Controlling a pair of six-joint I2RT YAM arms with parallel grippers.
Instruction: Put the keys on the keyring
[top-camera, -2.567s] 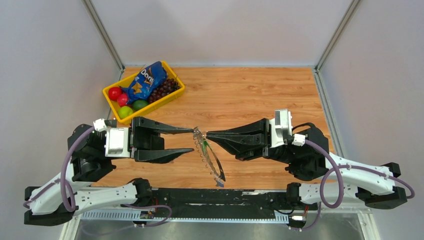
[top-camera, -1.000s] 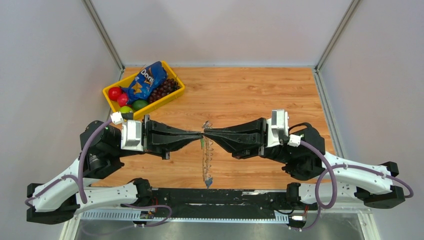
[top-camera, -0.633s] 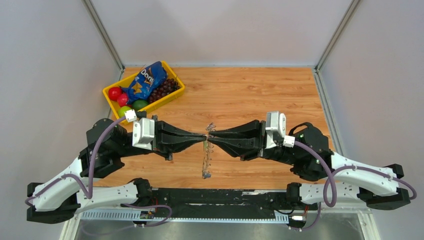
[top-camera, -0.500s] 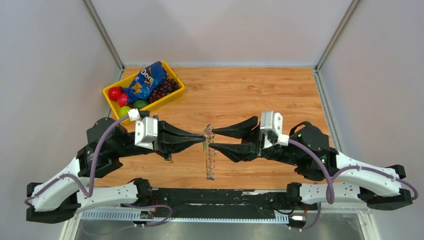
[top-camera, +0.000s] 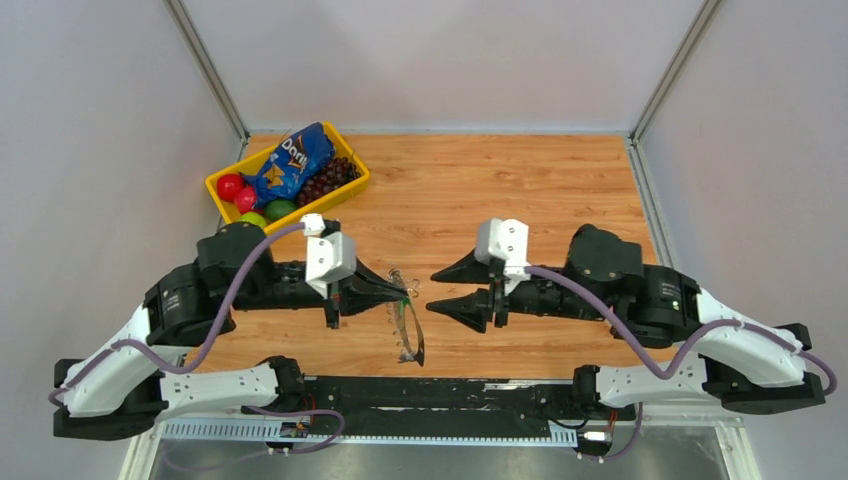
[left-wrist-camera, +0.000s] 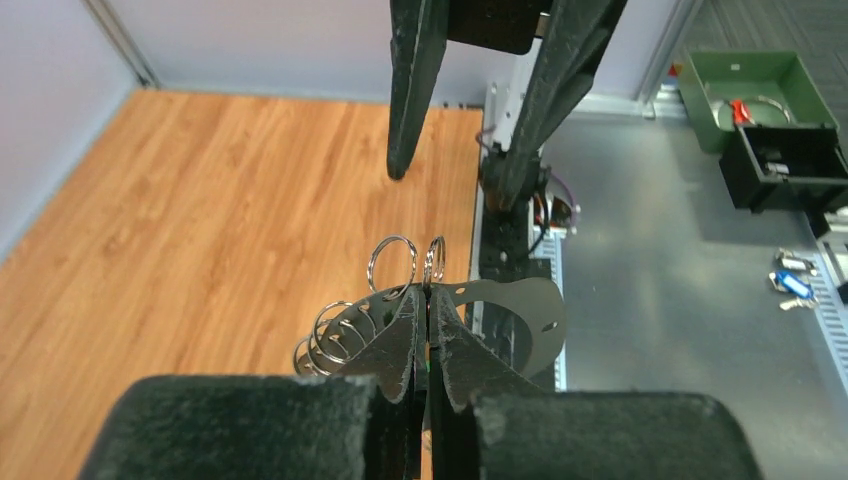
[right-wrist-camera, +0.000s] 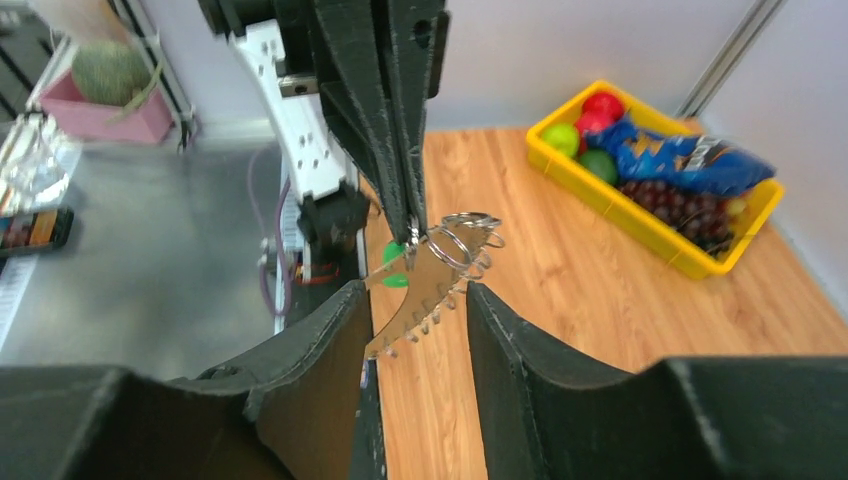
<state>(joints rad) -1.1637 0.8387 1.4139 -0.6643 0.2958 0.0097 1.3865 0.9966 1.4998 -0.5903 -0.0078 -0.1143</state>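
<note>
My left gripper (top-camera: 404, 293) is shut on the top of the keyring (top-camera: 408, 335), a thin silvery hoop that hangs below its tips over the near part of the table. In the left wrist view the jaws (left-wrist-camera: 428, 290) pinch the keyring (left-wrist-camera: 510, 310), its small rings fanned out to the left. A green tag of the keys (right-wrist-camera: 397, 279) shows at the left fingertips (right-wrist-camera: 412, 232); the dark keys themselves are too small to make out. My right gripper (top-camera: 433, 291) is open, just right of the keyring and apart from it. In its own view the right gripper (right-wrist-camera: 415, 290) frames the jagged keyring (right-wrist-camera: 430, 285).
A yellow bin (top-camera: 222, 180) with a blue chips bag, grapes and fruit stands at the table's back left, also seen as the yellow bin (right-wrist-camera: 640, 235). Beyond the table's near edge lie a metal bench with a green box (left-wrist-camera: 750, 90) and a black box (left-wrist-camera: 785, 165).
My right gripper has opened, let go of the keyring and drawn back to the right. My left gripper has shut on it and has moved nearer; the hoop has swung.
</note>
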